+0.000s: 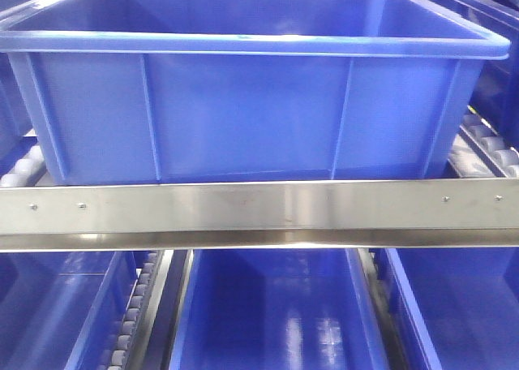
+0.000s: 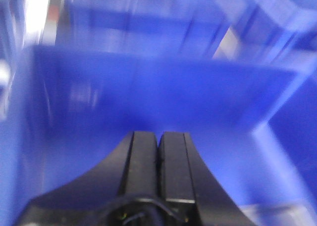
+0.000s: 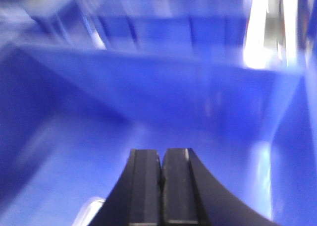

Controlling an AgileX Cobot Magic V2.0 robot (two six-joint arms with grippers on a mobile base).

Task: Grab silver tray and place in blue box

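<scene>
Blue box (image 1: pixel 243 102) on a roller rack (image 1: pixel 486 147) behind a steel rail (image 1: pixel 259 212).

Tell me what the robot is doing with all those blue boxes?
Right now it holds nothing. Both wrist cameras show the left gripper and right gripper shut and empty, each looking into a blue box. That box sits on a shelf behind a metal rail. No silver tray shows in any view, so the job isn't visibly underway.
</scene>
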